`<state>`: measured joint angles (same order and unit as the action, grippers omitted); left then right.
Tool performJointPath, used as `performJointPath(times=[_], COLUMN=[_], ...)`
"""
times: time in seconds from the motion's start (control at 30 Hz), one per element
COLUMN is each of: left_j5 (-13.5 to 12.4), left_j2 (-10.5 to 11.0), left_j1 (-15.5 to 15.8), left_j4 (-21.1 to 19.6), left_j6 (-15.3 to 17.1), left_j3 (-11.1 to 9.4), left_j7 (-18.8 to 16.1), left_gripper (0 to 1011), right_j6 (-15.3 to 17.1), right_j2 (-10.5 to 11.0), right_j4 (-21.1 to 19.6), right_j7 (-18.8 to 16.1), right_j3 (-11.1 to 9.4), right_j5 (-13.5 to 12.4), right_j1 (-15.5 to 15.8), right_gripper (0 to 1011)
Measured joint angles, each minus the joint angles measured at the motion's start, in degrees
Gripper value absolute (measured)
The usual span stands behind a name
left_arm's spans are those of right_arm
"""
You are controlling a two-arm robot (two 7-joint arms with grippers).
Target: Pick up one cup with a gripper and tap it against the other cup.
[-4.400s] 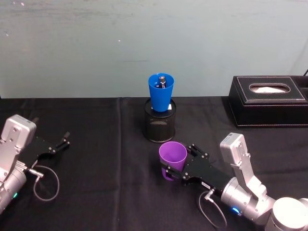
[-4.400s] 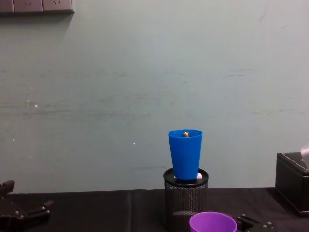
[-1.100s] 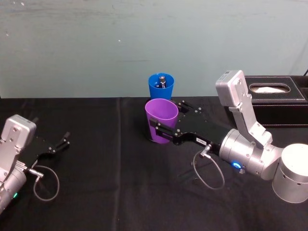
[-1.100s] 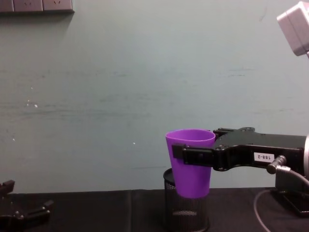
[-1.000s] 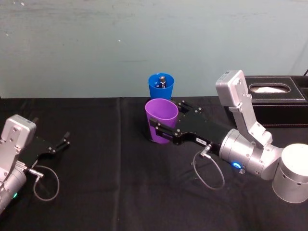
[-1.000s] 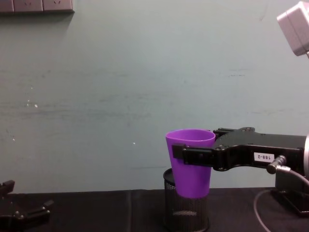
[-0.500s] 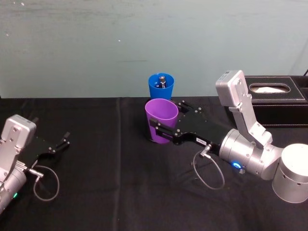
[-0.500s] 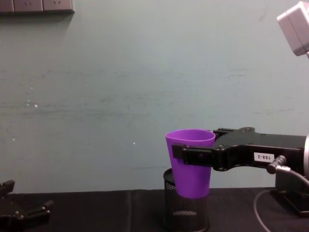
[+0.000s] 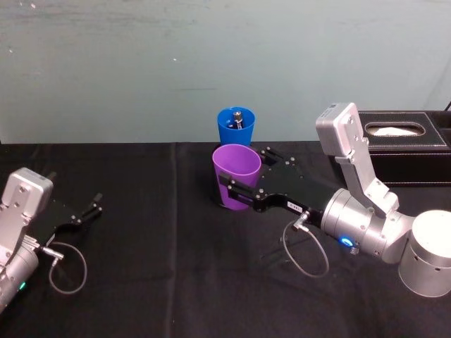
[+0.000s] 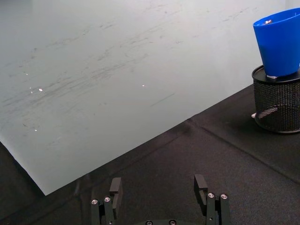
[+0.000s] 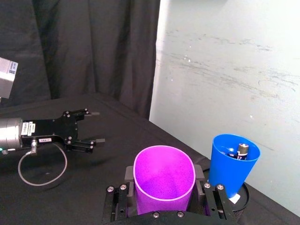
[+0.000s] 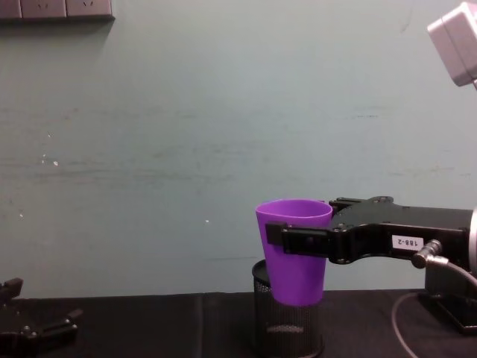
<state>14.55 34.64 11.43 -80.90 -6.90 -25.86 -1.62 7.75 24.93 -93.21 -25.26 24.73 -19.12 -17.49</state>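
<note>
Right gripper (image 9: 245,170) is clamped on the purple cup (image 12: 296,253), holding it upright in the air just in front of the blue cup (image 9: 235,127), which sits on top of the mesh holder (image 10: 276,105); left gripper (image 9: 96,203) is parked low at the table's (image 9: 155,267) left, fingers spread.

Head camera looks down across the black table (image 9: 176,274) toward the pale wall (image 9: 211,56); chest camera sits low and close, side-on to the purple cup (image 12: 297,280); the 2 wrist cameras look forward from either side, both catching the blue cup (image 10: 279,44) atop its mesh holder (image 10: 279,105)
</note>
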Motion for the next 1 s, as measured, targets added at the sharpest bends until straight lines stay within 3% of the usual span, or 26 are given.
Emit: performJointPath(times=[1.0], left_j5=[0.0], left_j2=[0.0], left_j1=[0.0], left_j4=[0.0], left_j6=[0.0], left_j3=[0.0], left_j7=[0.0], left_gripper=[1000], right_j6=[0.0], right_j2=[0.0], right_j4=[0.0], right_j7=[0.0], right_j3=[0.0], right_j5=[0.0], right_j1=[0.0], right_gripper=[724])
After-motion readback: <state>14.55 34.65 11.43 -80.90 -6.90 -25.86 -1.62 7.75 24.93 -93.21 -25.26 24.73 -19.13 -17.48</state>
